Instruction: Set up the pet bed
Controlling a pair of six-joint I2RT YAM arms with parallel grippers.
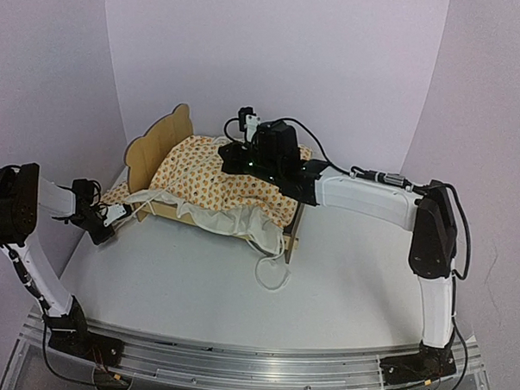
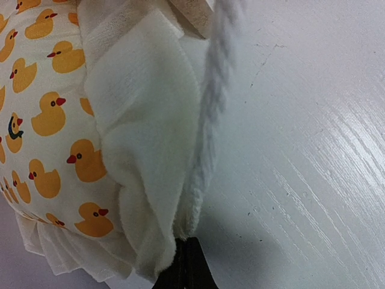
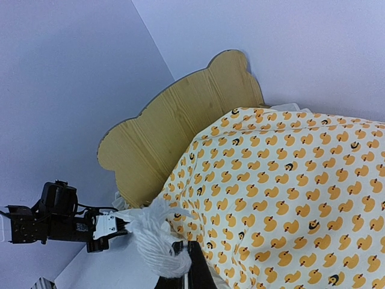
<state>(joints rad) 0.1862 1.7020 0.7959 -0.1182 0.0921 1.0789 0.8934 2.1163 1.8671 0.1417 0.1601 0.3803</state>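
- A white, wood-grained surface (image 1: 196, 279) fills the view between pale walls.
- A plywood pet bed (image 1: 154, 143) stands on it toward the back left.
- A loose white tie cord (image 1: 269, 273) loops on the surface by the bed's foot.
- A duck-print pillow (image 1: 116, 191) rests just beside the headboard end.

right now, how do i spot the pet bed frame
On the white table, toward its far left, stands the pet bed. It is the light plywood frame with a scalloped headboard, the only rigid piece under the duck-print cushion.
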